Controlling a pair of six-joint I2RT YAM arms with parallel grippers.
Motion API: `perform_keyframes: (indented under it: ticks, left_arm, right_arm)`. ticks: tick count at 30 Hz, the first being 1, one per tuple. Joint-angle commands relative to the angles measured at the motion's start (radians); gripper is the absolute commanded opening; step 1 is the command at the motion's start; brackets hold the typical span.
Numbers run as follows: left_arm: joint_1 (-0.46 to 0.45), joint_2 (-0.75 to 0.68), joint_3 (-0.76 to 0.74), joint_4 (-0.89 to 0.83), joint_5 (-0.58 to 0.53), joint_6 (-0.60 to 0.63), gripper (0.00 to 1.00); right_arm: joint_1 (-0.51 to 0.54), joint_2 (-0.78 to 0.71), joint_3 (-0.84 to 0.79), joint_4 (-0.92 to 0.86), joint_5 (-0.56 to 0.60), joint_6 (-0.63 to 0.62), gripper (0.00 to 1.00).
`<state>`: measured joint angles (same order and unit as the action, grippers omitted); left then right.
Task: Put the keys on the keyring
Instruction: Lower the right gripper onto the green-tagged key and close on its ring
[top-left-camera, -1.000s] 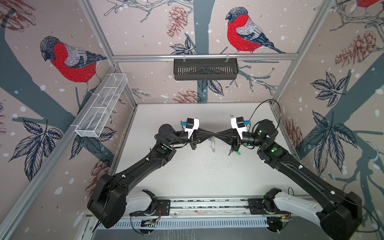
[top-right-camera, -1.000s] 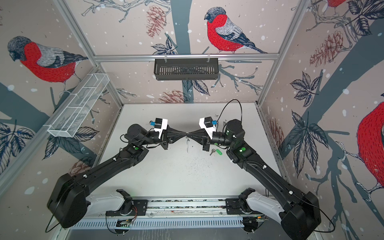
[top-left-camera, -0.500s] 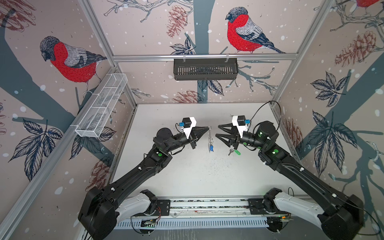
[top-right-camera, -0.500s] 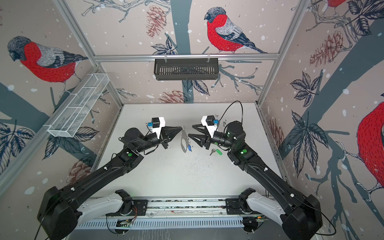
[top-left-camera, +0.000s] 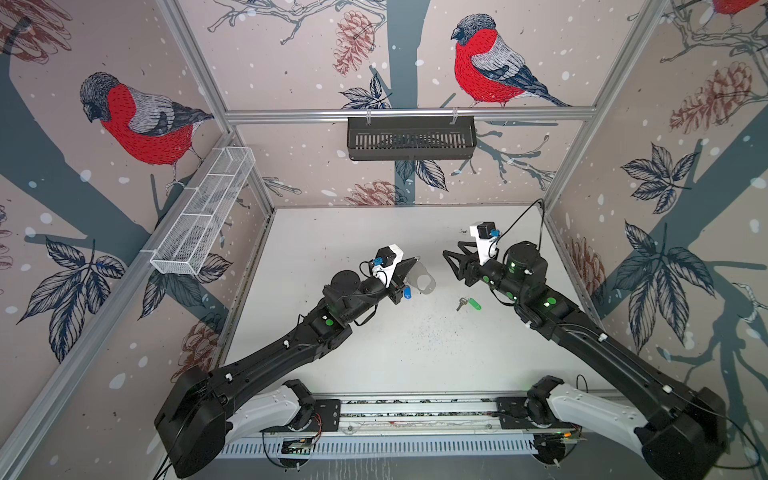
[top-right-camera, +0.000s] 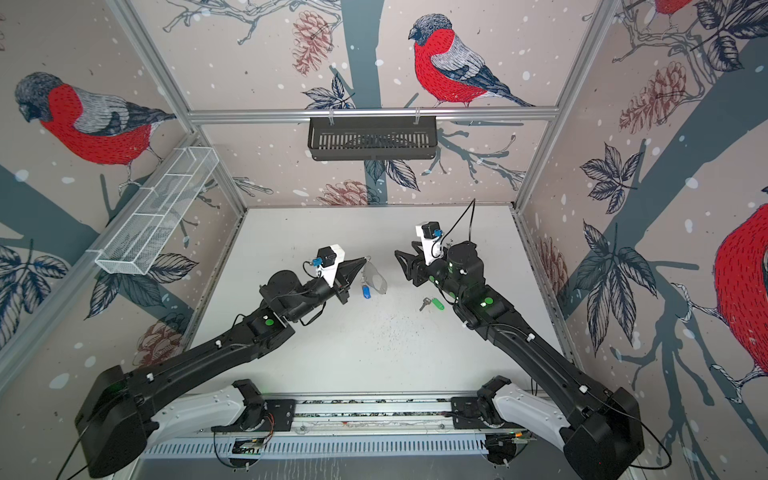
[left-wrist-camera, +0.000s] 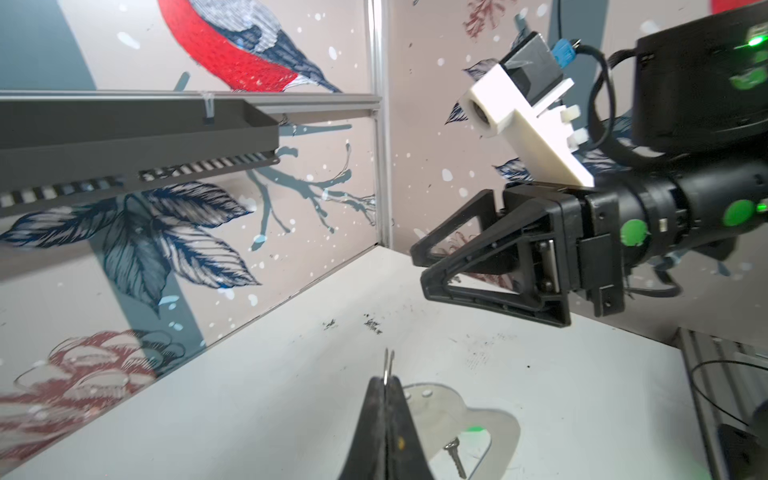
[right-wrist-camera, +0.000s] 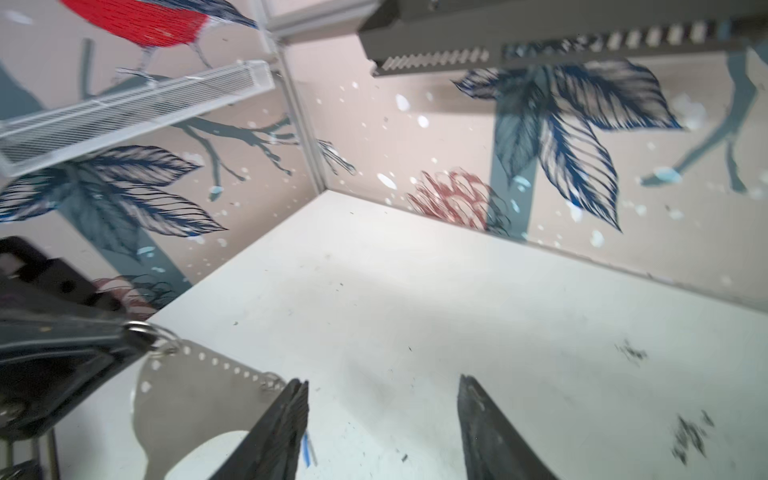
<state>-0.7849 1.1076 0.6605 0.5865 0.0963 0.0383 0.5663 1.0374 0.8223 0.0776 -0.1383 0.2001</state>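
A booth papered with bullfinches and pine cones encloses a scuffed white table (top-left-camera: 374, 353). A white mesh basket (top-left-camera: 203, 216) hangs on the left wall and a black slotted basket (top-left-camera: 411, 139) on the back rail.

On the left, the left gripper (top-left-camera: 415, 259) has its jaws pressed together on a small metal ring at one corner of the keyring (top-left-camera: 422, 278), holding the grey plate clear of the table. The blue-tagged key (top-left-camera: 407, 293) dangles just below it and looks already attached. Further right, the right gripper (top-left-camera: 451, 262) is spread and empty, near the keyring but apart from it. The green-tagged key (top-left-camera: 469, 303) lies flat on the table just beside the right arm.

One key seems done, so the green one is the step in hand. The next move probably calls for the right gripper to drop to the table and pinch that thin key, leaving its hole free for threading.

Both top views show the layout and both keys. The right wrist view shows the keyring's (right-wrist-camera: 178, 399) row of holes and the pinched ring, but not the green key. The left wrist view shows the right gripper's (left-wrist-camera: 419, 266) spread jaws side-on.
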Motion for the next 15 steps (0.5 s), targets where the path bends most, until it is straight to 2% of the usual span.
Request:
perform_keyframes:
  ticks: [1, 5, 7, 10, 15]
  left_arm:
    - [-0.013, 0.014, -0.015, 0.036, -0.106, 0.013, 0.00]
    - [-0.016, 0.019, -0.050, 0.081, -0.113, -0.027, 0.00]
    - [-0.016, 0.018, -0.060, 0.088, -0.127, -0.039, 0.00]
    - [-0.017, 0.011, -0.070, 0.091, -0.136, -0.044, 0.00]
    - [-0.016, -0.013, -0.070, 0.072, -0.147, -0.037, 0.00]
  right_arm:
    - [-0.001, 0.004, -0.032, -0.077, 0.205, 0.084, 0.61]
    - [-0.002, 0.018, -0.090, -0.118, 0.288, 0.156, 0.58]
    - [-0.002, 0.031, -0.123, -0.140, 0.309, 0.200, 0.53]
    - [-0.002, 0.066, -0.170, -0.136, 0.312, 0.251, 0.46]
    - [-0.020, 0.134, -0.223, -0.131, 0.306, 0.262, 0.35]
